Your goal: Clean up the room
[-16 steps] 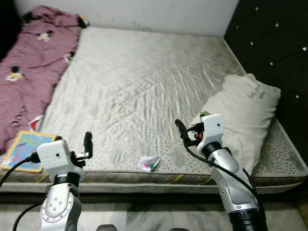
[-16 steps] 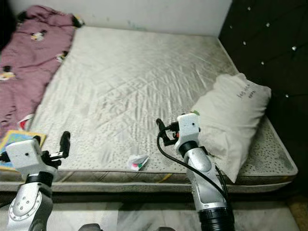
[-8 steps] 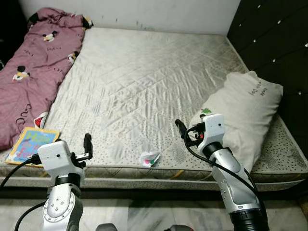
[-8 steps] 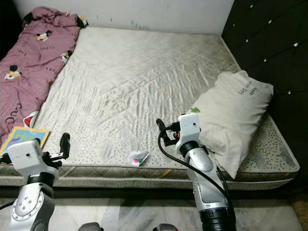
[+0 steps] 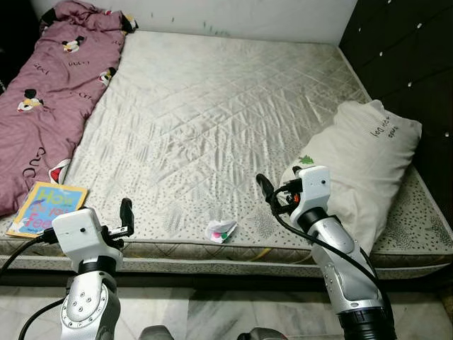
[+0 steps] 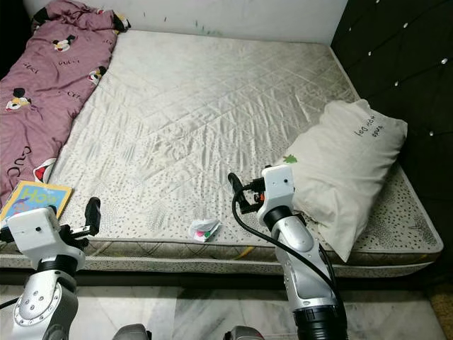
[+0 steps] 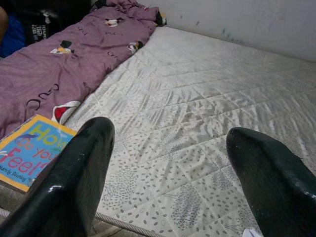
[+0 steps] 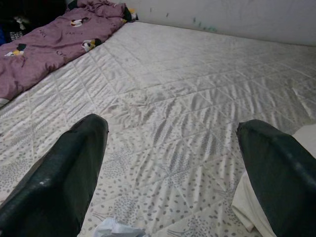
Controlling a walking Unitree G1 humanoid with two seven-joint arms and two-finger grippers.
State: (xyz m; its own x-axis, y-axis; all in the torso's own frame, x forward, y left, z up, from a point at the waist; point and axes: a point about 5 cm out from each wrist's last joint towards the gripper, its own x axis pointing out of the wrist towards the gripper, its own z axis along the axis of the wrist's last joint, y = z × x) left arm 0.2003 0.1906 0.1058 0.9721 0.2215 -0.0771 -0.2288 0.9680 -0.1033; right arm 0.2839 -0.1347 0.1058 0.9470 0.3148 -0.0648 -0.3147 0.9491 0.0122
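A crumpled wrapper lay on the mattress near its front edge, between both grippers. The left gripper and right gripper hovered with fingers spread, empty. A book, blanket and pillow lay on the bed.

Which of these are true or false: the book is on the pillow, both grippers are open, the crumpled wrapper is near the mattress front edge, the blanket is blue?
1. The book lies on the pillow. False: it lies at the mattress corner beside the purple blanket, far from the pillow.
2. The left gripper and the right gripper are both open. True.
3. The crumpled wrapper lies near the mattress front edge. True.
4. The blanket is blue. False: it is purple with cartoon prints.
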